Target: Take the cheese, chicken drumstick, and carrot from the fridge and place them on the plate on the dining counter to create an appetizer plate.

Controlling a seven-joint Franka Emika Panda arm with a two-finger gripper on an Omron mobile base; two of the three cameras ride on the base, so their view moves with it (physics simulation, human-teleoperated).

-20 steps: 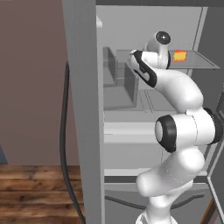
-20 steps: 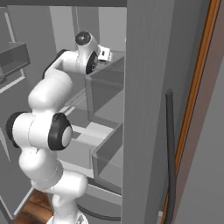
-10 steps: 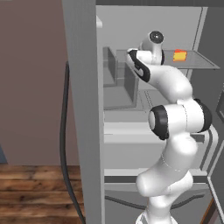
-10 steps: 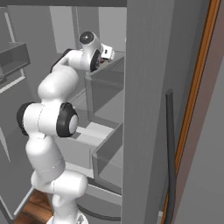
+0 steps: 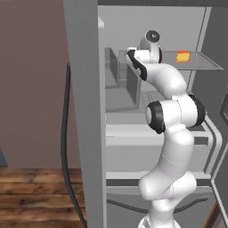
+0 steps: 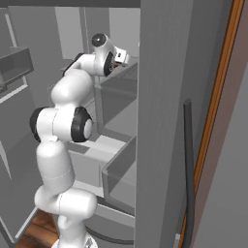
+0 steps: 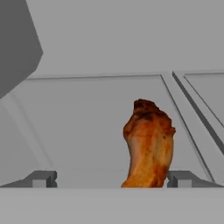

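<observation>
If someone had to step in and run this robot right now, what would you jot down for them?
Gripper: open, empty, reaching into the fridge.
Chicken drumstick: on a grey shelf just ahead, between the fingertips but nearer the right one; not gripped.
Cheese: on an upper fridge shelf, beyond the arm.
Carrot, plate: not spotted from here.
Done: fridge open, hand lined up.
Left: grasp the drumstick, then carry all three foods to the plate.

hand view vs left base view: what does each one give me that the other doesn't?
Hand view alone: the chicken drumstick lying on a grey shelf, between the fingertips of the open gripper, nearer the right one, not gripped. Left base view alone: the cheese on a shelf of the fridge, the arm reaching in, the dark handle and wood floor. Both: grey fridge interior and shelving.
</observation>
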